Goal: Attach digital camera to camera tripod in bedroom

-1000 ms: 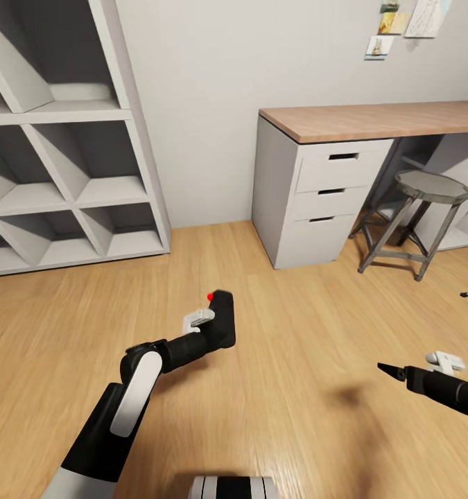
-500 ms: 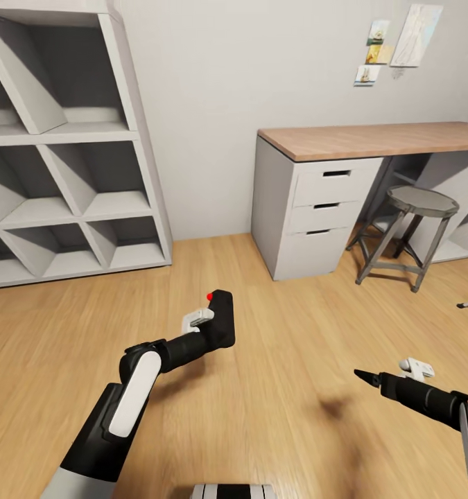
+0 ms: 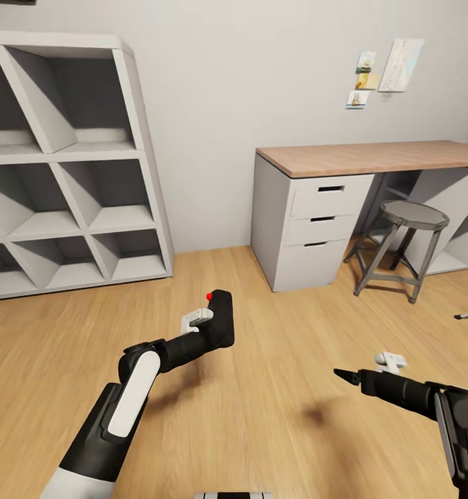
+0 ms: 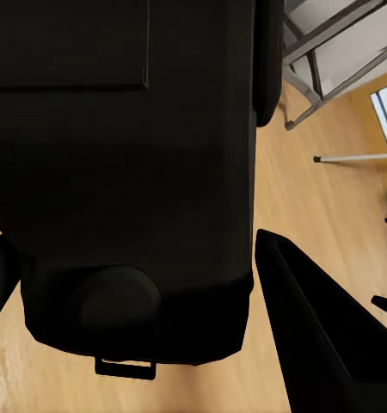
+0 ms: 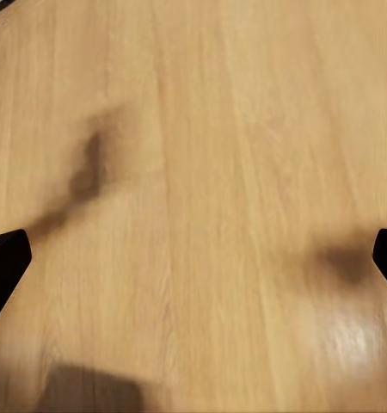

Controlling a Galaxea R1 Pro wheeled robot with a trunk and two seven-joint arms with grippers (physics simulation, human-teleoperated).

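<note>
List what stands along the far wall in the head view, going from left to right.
Shelving unit → desk drawer cabinet under the wooden desk top → stool. Above the desk, small pictures hang on the wall.

We are extending our left arm toward 1 to 2 o'clock in the head view, elbow bent, its left gripper [image 3: 216, 326] clamping a black object between its fingers [image 4: 322, 327]. We are reaching our right arm in from 4 o'clock toward 9 o'clock, held low and nearly level. Its right gripper [image 3: 346, 376] is pointing a dark tip to the left, and in the right wrist view its fingertips [image 5: 4, 262] are standing wide apart.
</note>
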